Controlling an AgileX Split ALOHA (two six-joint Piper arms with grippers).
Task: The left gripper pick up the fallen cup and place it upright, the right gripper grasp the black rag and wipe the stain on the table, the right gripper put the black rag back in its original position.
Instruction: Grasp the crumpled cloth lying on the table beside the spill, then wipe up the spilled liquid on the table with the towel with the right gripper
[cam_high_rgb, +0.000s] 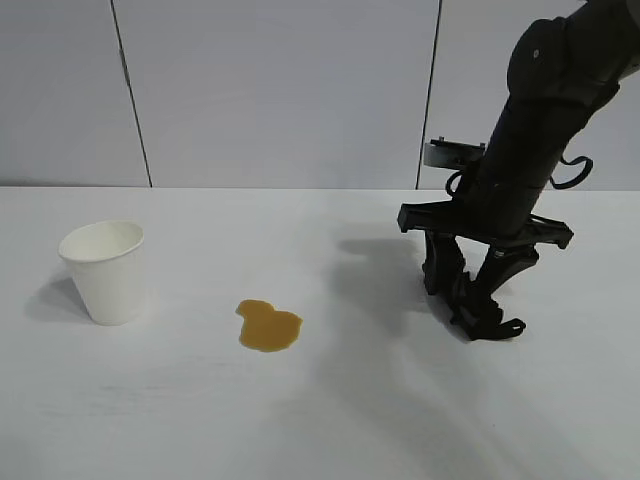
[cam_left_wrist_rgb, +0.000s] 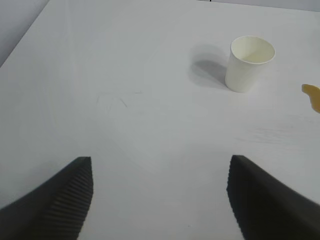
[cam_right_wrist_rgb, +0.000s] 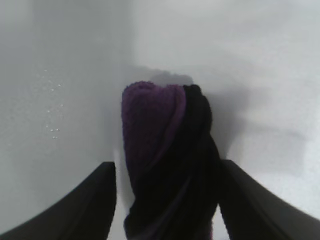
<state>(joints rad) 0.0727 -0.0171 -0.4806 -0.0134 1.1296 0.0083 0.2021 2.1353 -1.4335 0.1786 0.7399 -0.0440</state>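
Stain (cam_high_rgb: 269, 326) sits nearest on the table (cam_high_rgb: 180, 420), cup (cam_high_rgb: 104, 271) upright at its 9 o'clock. At 3 o'clock, the right gripper (cam_high_rgb: 470, 300) straddles the rag (cam_right_wrist_rgb: 167, 165), not visibly clamped. Left gripper (cam_left_wrist_rgb: 160, 195) gapes empty.

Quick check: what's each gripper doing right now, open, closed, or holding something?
Left gripper: open, holding nothing, back from the upright cup.
Right gripper: fingers straddle the black rag; whether they grip it cannot be told.
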